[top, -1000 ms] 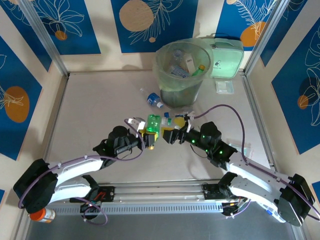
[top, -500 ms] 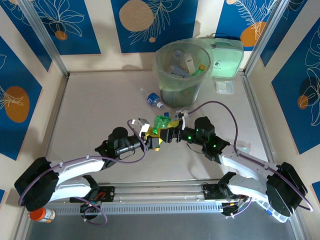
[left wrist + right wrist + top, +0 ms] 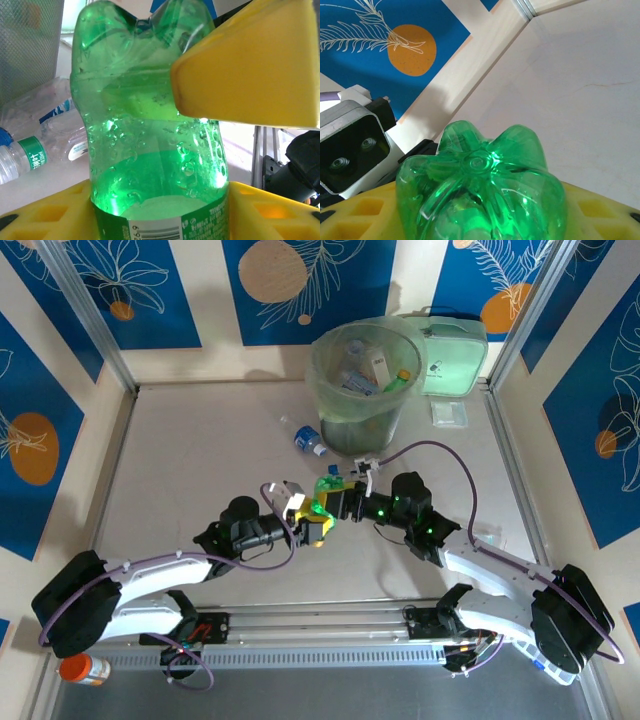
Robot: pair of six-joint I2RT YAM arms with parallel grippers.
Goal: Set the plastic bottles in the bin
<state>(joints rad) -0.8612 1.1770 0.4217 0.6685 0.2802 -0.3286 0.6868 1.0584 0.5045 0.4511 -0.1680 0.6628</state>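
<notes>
Green bottle (image 3: 323,490) mid-table on top view, just near of bin (image 3: 345,425), between left gripper (image 3: 315,521) and right gripper (image 3: 338,498). Left wrist: bottle between my yellow fingers (image 3: 45,215); can't tell if gripped. Right wrist: fingers (image 3: 600,220) clamped on bottle base.

A barcode with digits beginning 6 92 is showing on the green bottle (image 3: 155,150); left of it, the clear bottle (image 3: 35,145) is bearing a green band with unreadable white writing.
</notes>
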